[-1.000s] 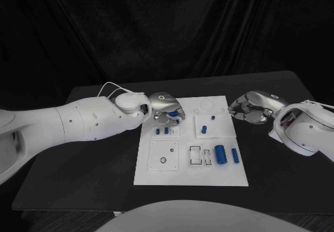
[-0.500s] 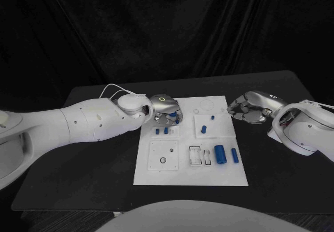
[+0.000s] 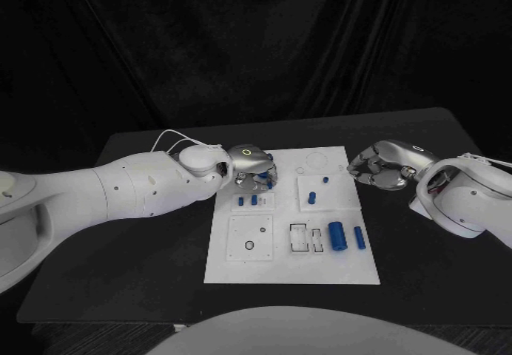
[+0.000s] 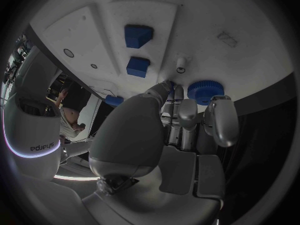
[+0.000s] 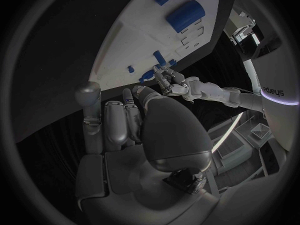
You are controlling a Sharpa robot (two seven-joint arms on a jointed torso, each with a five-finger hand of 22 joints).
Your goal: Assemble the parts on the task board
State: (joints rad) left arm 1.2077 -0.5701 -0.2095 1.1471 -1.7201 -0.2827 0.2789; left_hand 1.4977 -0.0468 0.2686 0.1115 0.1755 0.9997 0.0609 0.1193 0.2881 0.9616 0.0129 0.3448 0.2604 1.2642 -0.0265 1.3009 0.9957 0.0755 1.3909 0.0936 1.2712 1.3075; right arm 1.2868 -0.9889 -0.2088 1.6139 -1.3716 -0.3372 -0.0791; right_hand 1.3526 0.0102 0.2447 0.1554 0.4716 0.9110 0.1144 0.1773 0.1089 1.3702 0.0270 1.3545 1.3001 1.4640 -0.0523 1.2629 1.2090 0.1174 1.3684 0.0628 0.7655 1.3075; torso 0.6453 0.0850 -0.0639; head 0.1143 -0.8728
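The white task board [image 3: 320, 266] lies mid-table. My left hand [image 3: 251, 164] hovers over its far left corner, fingertips closing on a small blue piece down at the board surface, beside a blue round ridged part [image 3: 263, 185]. In the left wrist view the ridged part [image 4: 206, 91] lies on the board just beyond the fingers [image 4: 180, 110], close to a small white peg [image 4: 181, 64] and two blue blocks [image 4: 138, 35]. My right hand [image 3: 384, 166] hangs over the black table just right of the board, fingers curled in with nothing in them. A large blue cylinder [image 3: 338, 235] and a thinner one [image 3: 359, 237] lie on the board's near right.
Small blue pieces [image 3: 248, 200] stand in the left square plate, others [image 3: 311, 197] in the plate beside it. Rectangular slots [image 3: 307, 238] and a plate with a hole [image 3: 251, 244] sit nearer me. The right wrist view shows the board [image 5: 137, 50] and my left hand [image 5: 169, 80].
My left hand has shifted slightly and come lower at a small blue piece, while the blue ridged part stays on the board. The right hand has stayed almost still.
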